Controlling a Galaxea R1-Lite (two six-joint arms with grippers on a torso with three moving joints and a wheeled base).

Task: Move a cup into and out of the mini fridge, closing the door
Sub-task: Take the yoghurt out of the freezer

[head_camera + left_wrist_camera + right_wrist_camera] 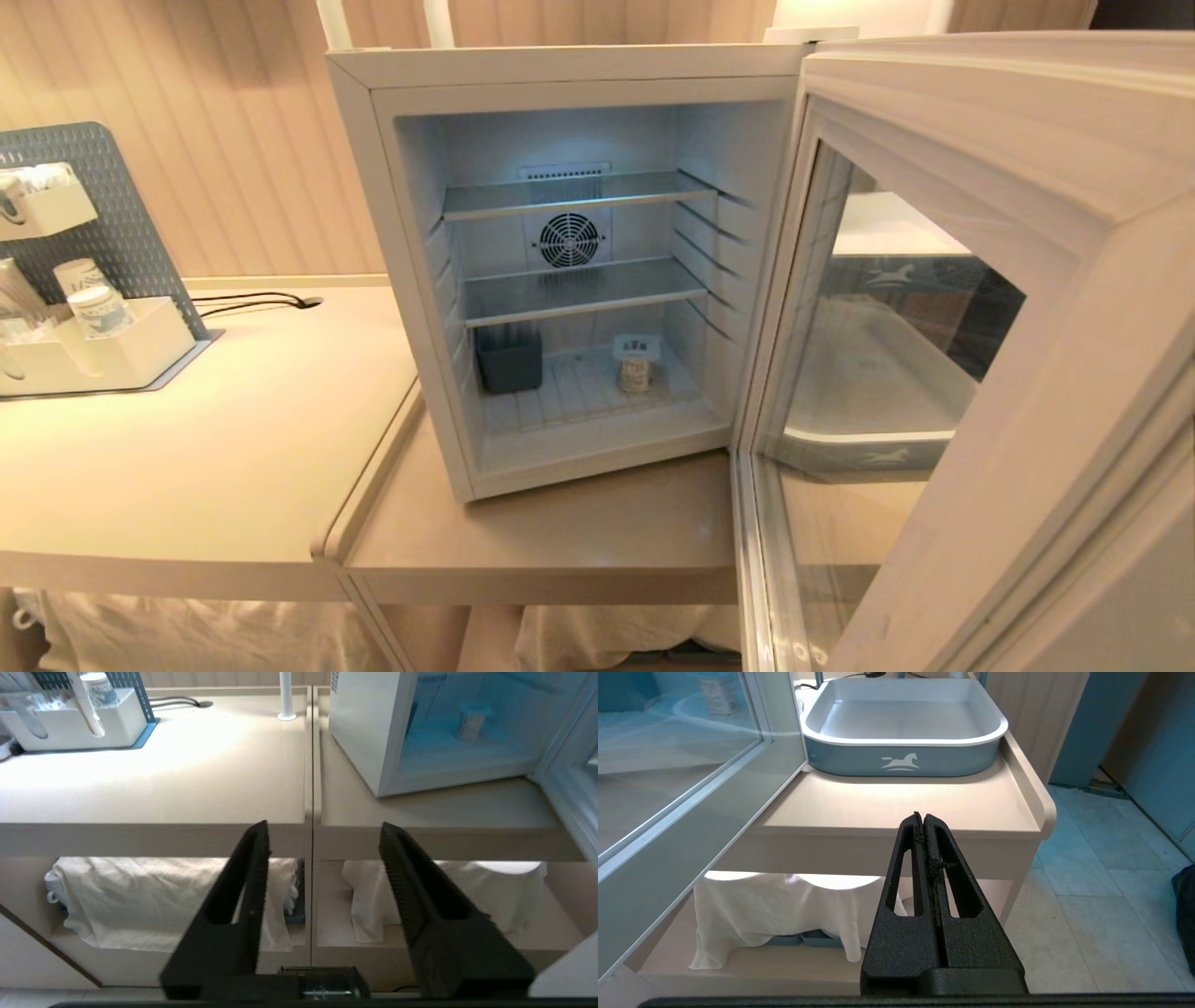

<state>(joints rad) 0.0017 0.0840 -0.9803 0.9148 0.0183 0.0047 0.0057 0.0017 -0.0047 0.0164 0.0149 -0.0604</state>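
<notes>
Below counter edge (154, 837), left hand (322, 833) parted.

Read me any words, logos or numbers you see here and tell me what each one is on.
No readable words anywhere.
Grey tray: white horse logo, no lettering.
Cup on the mini fridge floor: dark lid marks, too small to read.
Paper cups in the white organizer: blue print, too blurred to read.

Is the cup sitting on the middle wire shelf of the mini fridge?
No. In the head view the cup stands on the floor of the mini fridge, below both shelves, beside a dark bin.
</notes>
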